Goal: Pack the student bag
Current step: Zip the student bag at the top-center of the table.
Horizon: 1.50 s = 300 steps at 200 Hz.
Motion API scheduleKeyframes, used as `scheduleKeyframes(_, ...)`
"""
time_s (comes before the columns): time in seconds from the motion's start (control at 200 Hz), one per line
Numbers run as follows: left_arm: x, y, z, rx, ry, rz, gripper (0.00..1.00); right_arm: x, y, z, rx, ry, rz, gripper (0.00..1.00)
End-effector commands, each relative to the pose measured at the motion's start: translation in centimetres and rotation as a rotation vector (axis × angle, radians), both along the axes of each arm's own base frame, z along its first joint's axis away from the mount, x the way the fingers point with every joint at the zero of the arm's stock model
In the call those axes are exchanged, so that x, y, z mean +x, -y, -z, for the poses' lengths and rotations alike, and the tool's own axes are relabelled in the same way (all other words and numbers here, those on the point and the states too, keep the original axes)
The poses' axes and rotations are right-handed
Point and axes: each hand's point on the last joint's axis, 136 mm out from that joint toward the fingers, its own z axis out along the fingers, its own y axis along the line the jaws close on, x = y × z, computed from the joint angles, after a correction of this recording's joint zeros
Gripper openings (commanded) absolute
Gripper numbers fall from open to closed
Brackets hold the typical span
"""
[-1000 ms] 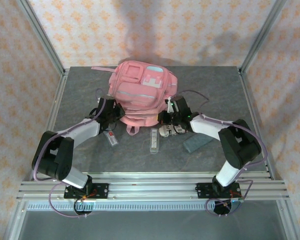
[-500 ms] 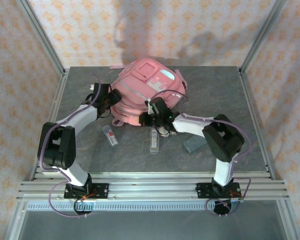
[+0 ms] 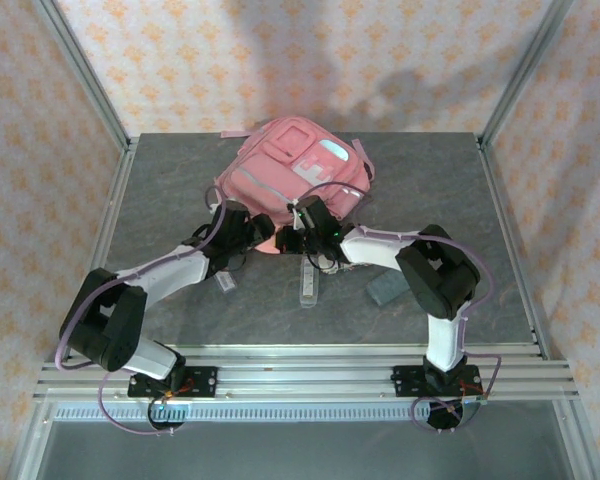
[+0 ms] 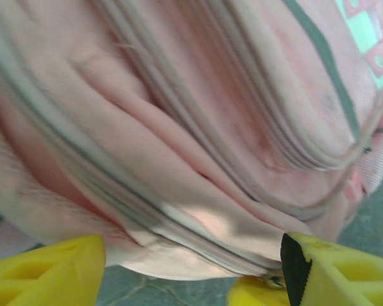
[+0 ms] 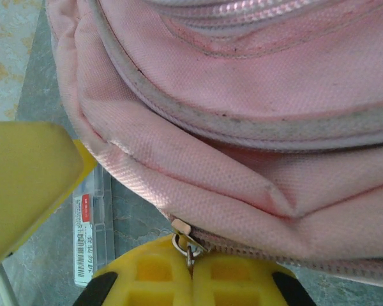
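At near edge of bag (image 3: 290,170), likely steadying fabric with left gripper (image 4: 188,271) spread wide, gripping nothing; holding right gripper (image 3: 300,238) at zip pull (image 5: 189,247) for opening, grip state unclear.

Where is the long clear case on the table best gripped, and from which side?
I would grip the clear case across its narrow width near the middle, coming straight down from above. It lies flat on the table, long axis running near to far, with bare table on both long sides.
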Motion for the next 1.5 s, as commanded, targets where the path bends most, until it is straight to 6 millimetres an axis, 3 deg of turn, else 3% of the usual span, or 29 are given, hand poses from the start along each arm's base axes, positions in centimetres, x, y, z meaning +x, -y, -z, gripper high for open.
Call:
scheduleKeyframes(0.0, 1.7, 0.9, -0.8, -0.024, 0.06, -0.042, 0.73, -0.2, -1.4, -2.0, 0.063, 0.042, -0.024, 0.0)
scheduleKeyframes(0.19, 2.5, 1.3, 1.7, -0.005, 0.006, -0.075, 0.7, -0.5, -1.8, -2.2, 0.062, 0.049, -0.038, 0.0)
scheduleKeyframes(0.27, 2.6, 1.3, 2.6, 0.003, -0.012, -0.084, 0.63, -0.5, -1.8, -2.3, 0.06, 0.052, -0.039, 0.0)
scheduleKeyframes(0.315, 2.6, 1.1, 3.0, 0.01, -0.019, -0.09, 0.54, -0.5, -1.8, -2.3, 0.058, 0.054, -0.04, 0.0)
scheduleKeyframes(0.496, 2.2, 0.6, 4.0, 0.048, -0.046, -0.098, 0.0, -0.6, -1.4, -2.1, 0.027, 0.066, -0.043, 0.0)
scheduleKeyframes(0.631, 1.8, -0.2, 4.2, 0.069, -0.053, -0.104, 0.0, -0.1, 0.0, -1.4, -0.02, 0.069, -0.025, 0.0)
scheduleKeyframes(0.776, 1.5, -1.2, 3.7, 0.068, -0.044, -0.112, 0.0, 1.1, 3.5, -0.6, -0.062, 0.06, 0.034, 0.0)
scheduleKeyframes(1.006, 1.1, -3.5, 3.2, 0.074, -0.04, -0.134, 0.0, 4.4, 11.7, 1.1, -0.14, 0.041, 0.197, 0.0)
scheduleKeyframes(1.206, 1.0, -4.4, 2.8, 0.079, -0.036, -0.142, 0.0, 9.1, 19.0, 3.1, -0.22, 0.01, 0.412, 0.0)
scheduleKeyframes(1.331, 1.1, -4.5, 2.6, 0.08, -0.033, -0.137, 0.0, 10.6, 19.5, 2.1, -0.187, 0.028, 0.446, 0.0)
scheduleKeyframes(1.497, 1.9, -4.3, 2.3, 0.096, -0.029, -0.124, 0.0, 10.4, 19.5, 1.1, -0.172, 0.036, 0.451, 0.0)
